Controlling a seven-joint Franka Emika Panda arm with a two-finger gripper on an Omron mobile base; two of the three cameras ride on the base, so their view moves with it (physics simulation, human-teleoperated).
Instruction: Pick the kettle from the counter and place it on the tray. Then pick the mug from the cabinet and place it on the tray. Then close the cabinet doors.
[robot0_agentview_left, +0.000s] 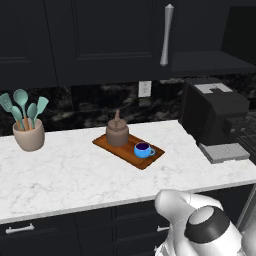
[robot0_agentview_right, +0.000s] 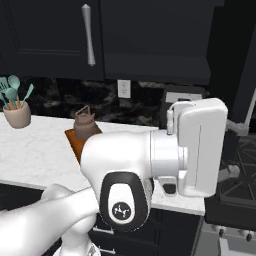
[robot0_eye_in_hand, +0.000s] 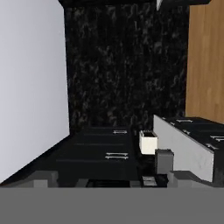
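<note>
Kettle (robot0_agentview_left: 117, 132) and mug (robot0_agentview_left: 144, 149) are both sitting on the tray (robot0_agentview_left: 111, 145), which lies at an angle on the worktop (robot0_agentview_left: 75, 170). Going by the left base view, the kettle is upright at the tray's 10 o'clock end and the mug is at the 4 o'clock end, just beside the kettle but not touching, handle pointing to about 3 o'clock. The cabinet (robot0_agentview_left: 105, 35) above looks shut on that side, with the bar handle (robot0_agentview_left: 166, 35) hanging at roughly 1 o'clock from the tray. A utensil pot (robot0_agentview_left: 29, 134) stands well off at 9 o'clock, and a dark coffee machine (robot0_agentview_left: 215, 112) sits at 3 o'clock. In the right base view the arm (robot0_agentview_right: 150, 165) covers most of the tray, so just the kettle and a corner of the board peek out. Fingers: can't tell whether they're open or closed, the hand view shows just a plain grey band at the bottom.
</note>
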